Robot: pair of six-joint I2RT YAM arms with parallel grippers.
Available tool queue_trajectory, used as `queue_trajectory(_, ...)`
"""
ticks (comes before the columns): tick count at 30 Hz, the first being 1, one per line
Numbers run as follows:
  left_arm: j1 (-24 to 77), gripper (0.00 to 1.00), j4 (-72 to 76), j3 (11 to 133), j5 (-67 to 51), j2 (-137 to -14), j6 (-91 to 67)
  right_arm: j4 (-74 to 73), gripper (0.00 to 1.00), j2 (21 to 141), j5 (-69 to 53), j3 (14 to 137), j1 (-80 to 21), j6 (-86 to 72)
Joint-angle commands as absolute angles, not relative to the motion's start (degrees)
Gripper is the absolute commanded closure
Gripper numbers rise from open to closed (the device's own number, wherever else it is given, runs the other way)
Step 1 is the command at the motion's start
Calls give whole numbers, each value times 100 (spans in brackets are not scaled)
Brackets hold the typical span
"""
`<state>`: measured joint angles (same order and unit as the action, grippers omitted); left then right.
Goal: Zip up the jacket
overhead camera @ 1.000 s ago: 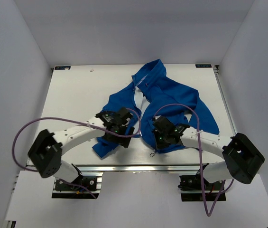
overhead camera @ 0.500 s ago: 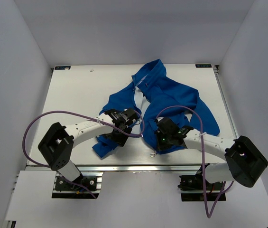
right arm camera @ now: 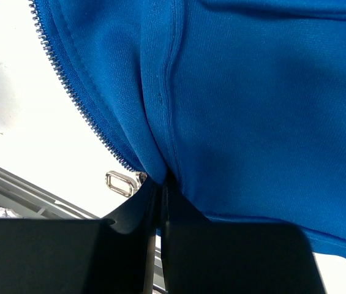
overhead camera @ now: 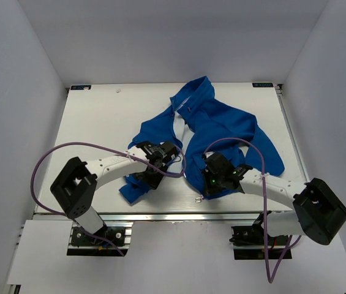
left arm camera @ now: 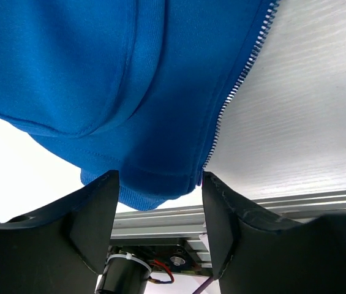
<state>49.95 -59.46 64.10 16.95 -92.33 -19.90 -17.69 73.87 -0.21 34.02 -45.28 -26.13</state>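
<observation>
The blue jacket [overhead camera: 221, 122] lies open and crumpled on the white table [overhead camera: 99, 116], collar at the far side. My left gripper [overhead camera: 147, 177] is at the bottom corner of the left front panel. In the left wrist view its gripper [left arm camera: 160, 184] is open, with the blue hem [left arm camera: 142, 184] and the end of the zipper teeth [left arm camera: 240, 73] between the fingertips. My right gripper [overhead camera: 212, 182] is at the bottom of the right panel. The right wrist view shows that gripper [right arm camera: 162, 190] shut on a fold of jacket fabric [right arm camera: 252, 92], beside a metal zipper pull ring [right arm camera: 119, 182].
The aluminium rail [overhead camera: 179, 215] along the table's near edge runs just below both grippers. It also shows in the left wrist view as the rail [left arm camera: 160, 220] past the hem. Purple cables [overhead camera: 50, 160] loop over both arms. Grey walls enclose the table.
My left gripper has stayed near the panel's bottom corner, and its jaws have narrowed around the hem. The right gripper stays shut on the fabric and has shifted slightly.
</observation>
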Motion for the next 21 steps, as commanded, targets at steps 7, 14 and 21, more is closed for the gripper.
queue_trajectory(7, 4983, 41, -6055, 6512, 1942, -9694, -2100, -1784, 100, 7146, 132, 3252, -4412, -2487)
queue_trajectory(14, 4983, 60, -6099, 6547, 2056, -9782, -2136, -1793, 100, 7111, 132, 3234, -4342, -2443)
queue_trajectory(21, 4983, 81, -6249, 6820, 2004, -9747, -2153, -1811, 100, 7040, 132, 3261, -4307, -2426)
